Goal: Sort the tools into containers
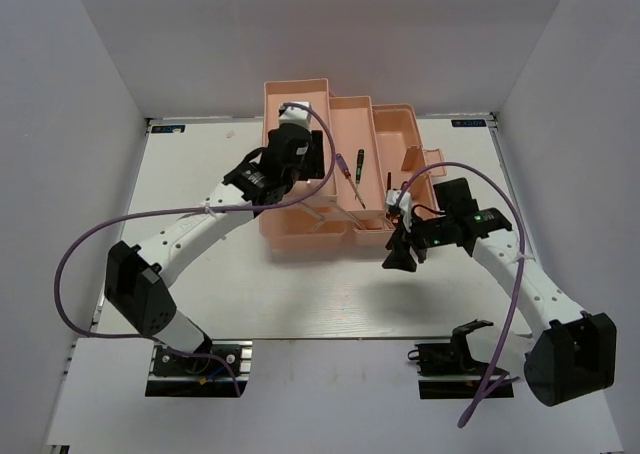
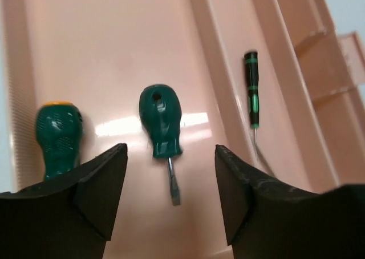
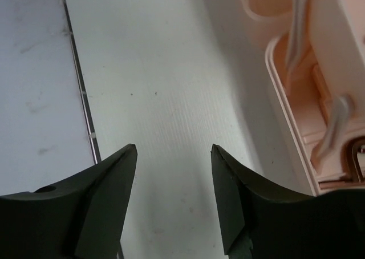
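Note:
The salmon-pink toolbox (image 1: 335,229) stands open at the table's middle. My left gripper (image 1: 297,166) hangs over its left compartment (image 2: 114,53), open and empty (image 2: 171,193). Below it lie two stubby green-handled screwdrivers: one (image 2: 161,122) between the fingers' line, blade toward me, and one (image 2: 57,136) with an orange end at the left. A slim green-and-black screwdriver (image 2: 251,90) lies in the neighbouring tray; it also shows in the top view (image 1: 360,164) beside a red-and-blue one (image 1: 346,167). My right gripper (image 1: 398,257) is open and empty (image 3: 174,185) over bare table in front of the toolbox's right end (image 3: 291,116).
Metal hinge arms (image 3: 333,128) of the fold-out trays show at the toolbox's front side. The white table (image 3: 154,99) has a seam (image 3: 80,82) to its left in the right wrist view. Purple cables (image 1: 90,239) loop beside both arms. Walls close in the table on three sides.

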`<state>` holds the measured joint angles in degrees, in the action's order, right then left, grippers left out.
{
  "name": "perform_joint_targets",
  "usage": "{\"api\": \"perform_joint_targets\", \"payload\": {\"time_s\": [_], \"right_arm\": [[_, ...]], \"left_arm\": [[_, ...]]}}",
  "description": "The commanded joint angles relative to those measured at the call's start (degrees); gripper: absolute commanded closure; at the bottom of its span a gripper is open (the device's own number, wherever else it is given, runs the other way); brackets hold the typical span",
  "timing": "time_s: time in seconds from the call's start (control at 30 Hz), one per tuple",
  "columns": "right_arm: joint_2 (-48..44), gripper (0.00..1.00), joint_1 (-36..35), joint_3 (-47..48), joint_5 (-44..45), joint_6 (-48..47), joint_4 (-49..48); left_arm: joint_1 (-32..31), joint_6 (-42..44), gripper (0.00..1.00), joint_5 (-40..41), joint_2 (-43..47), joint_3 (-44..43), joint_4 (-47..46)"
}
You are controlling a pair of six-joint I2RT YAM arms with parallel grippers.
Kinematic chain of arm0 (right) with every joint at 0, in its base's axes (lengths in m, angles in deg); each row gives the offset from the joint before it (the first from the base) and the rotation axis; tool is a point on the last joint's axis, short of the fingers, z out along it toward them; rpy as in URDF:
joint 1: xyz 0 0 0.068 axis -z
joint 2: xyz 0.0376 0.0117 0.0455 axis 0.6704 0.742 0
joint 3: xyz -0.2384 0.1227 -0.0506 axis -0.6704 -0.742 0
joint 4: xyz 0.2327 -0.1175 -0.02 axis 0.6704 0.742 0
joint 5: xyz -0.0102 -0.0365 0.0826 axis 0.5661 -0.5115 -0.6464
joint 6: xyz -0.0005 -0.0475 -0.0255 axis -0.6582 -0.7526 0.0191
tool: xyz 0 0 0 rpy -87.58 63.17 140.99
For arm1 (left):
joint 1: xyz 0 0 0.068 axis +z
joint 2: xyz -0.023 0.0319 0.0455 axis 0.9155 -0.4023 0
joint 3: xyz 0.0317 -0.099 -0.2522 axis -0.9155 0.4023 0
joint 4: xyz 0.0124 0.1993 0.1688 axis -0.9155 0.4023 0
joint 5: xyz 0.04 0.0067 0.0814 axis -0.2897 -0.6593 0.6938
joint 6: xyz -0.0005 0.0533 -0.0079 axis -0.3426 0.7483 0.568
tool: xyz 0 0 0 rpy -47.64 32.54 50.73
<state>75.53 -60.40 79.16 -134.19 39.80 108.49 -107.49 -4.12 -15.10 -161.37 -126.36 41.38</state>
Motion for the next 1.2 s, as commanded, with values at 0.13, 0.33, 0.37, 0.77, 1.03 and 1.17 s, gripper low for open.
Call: {"api": "perform_joint_targets", "payload": {"time_s": [0.13, 0.33, 0.37, 0.77, 1.03, 1.17], "right_arm": [[2.9, 0.30, -7.2, 3.2, -0.7, -9.6, -2.6], [9.7, 0.36, -20.2, 3.3, 11.6, -8.1, -19.4], [11.3, 0.42, -23.4, 4.4, 15.1, -7.2, -20.9], [29.3, 0.44, -36.3, 27.5, 35.8, -10.8, -19.6], [37.5, 0.43, -41.4, 31.3, 42.6, -11.6, -21.4], [40.6, 0.42, -42.5, 30.5, 49.0, -11.6, -26.0]], "left_arm": [[1.6, -0.1, 0.16, 0.5, 6.4, -4.3, 0.8], [1.6, -2.9, 1.00, 3.3, 27.4, 7.9, 3.5], [1.6, -3.7, 1.00, 4.0, 31.2, 10.4, 4.6], [1.6, -35.0, 0.32, 6.5, 67.1, 44.5, 32.0], [1.6, -36.7, 0.31, 2.6, 63.9, 48.7, 27.4], [1.6, -38.9, 0.31, 0.2, 62.4, 52.1, 24.1]]}}
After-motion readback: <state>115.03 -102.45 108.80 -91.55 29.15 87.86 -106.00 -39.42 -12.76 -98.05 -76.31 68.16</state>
